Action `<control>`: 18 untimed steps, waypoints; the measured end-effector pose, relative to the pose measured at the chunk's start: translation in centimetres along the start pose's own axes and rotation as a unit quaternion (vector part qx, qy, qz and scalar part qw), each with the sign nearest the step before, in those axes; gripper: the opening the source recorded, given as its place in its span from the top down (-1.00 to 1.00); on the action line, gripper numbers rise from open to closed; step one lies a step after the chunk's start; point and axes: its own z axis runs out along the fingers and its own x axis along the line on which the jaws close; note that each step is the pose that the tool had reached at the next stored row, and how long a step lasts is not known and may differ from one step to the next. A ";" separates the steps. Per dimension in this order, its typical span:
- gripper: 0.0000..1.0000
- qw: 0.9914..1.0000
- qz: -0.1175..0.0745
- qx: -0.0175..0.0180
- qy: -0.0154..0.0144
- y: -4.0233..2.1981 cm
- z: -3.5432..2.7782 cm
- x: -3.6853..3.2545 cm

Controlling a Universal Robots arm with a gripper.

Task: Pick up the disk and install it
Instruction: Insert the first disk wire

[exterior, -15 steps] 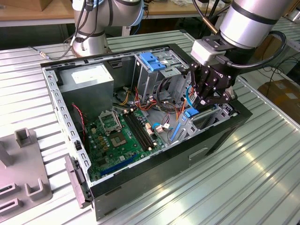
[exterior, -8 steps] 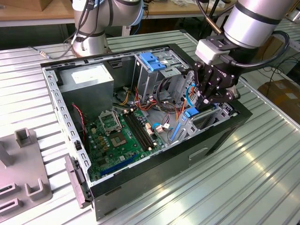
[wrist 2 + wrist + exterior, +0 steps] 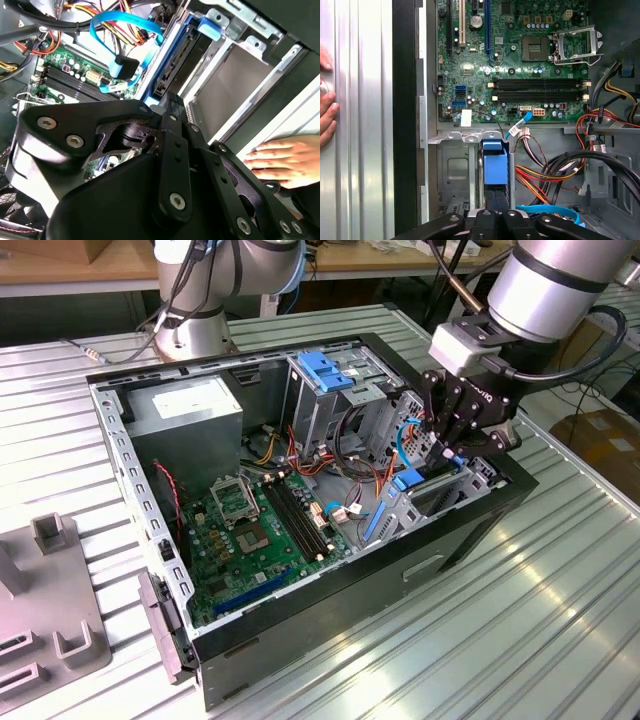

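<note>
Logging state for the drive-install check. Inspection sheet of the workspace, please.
Surface: ribbed metal table with an open computer case lying on it.
Job's things: the disk, blue bracket on, stands edge-on in the drive cage at the case's end on the exterior view's right.
Clutter: grey fixture block on the table, at the exterior view's left.
Grippers: gripper above the cage, apparently shut on the disk's end.
Cables: blue flat cable looped beside the disk; orange, red and yellow wires loose inside the case.
Surroundings: a hand on the table beside the case; cardboard box beyond the table.
</note>
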 end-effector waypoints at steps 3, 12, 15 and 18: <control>0.80 1.000 -0.009 0.000 0.000 -0.29 0.01 -0.01; 0.80 0.999 -0.043 0.000 0.001 -1.28 -0.18 -0.03; 0.80 0.999 -0.043 -0.001 0.002 -1.34 -0.61 -0.04; 0.80 0.999 -0.040 -0.001 0.006 -2.16 -0.65 -0.11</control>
